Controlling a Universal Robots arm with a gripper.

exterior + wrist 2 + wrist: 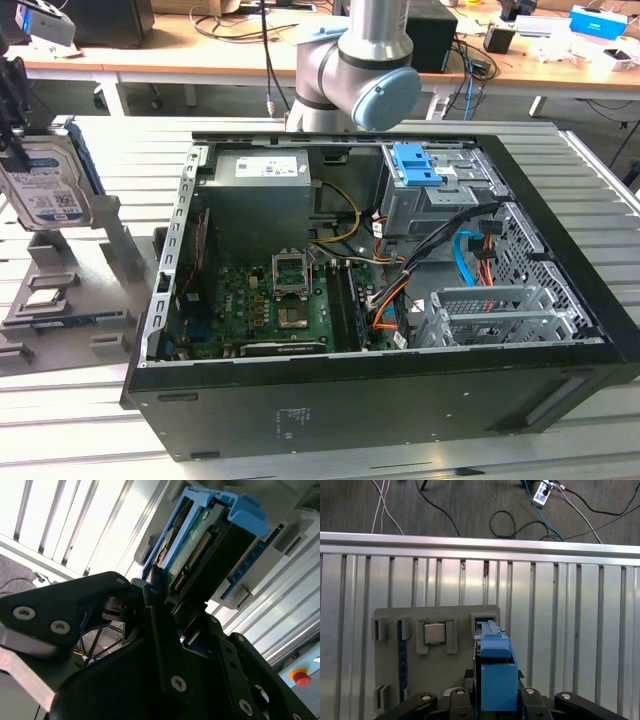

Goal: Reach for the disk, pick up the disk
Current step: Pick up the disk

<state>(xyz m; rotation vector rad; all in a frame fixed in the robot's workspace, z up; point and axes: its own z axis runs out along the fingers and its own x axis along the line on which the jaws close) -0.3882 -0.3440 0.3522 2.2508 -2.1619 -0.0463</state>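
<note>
Clamped with the hand (494, 696) on the top end of the disk (45, 190), pinching it from either side (judging by both wrist views). Holding it upright on edge at the exterior view's left, over the tall slot (483, 616) of the grey holder (455, 675), well apart from the open computer case (400, 400). Looking slightly tilted in the exterior view. Hard to say of the lower edge — in the slot or just clear of it.

Likely trouble from here: snagging the blue rail (495, 650) on the slot walls through any sideways pull while low, and dragging the probably light holder across the bench (80, 430) with it. Also slipping — smooth metal, a narrow bite near one end, most of the weight hanging below — then swinging or dropping onto the holder, perhaps onto the small chip (434, 633) seated just beside the slot. Worse with a crooked grip: twisting in the hand, jamming in the slot, straining the rail.
</note>
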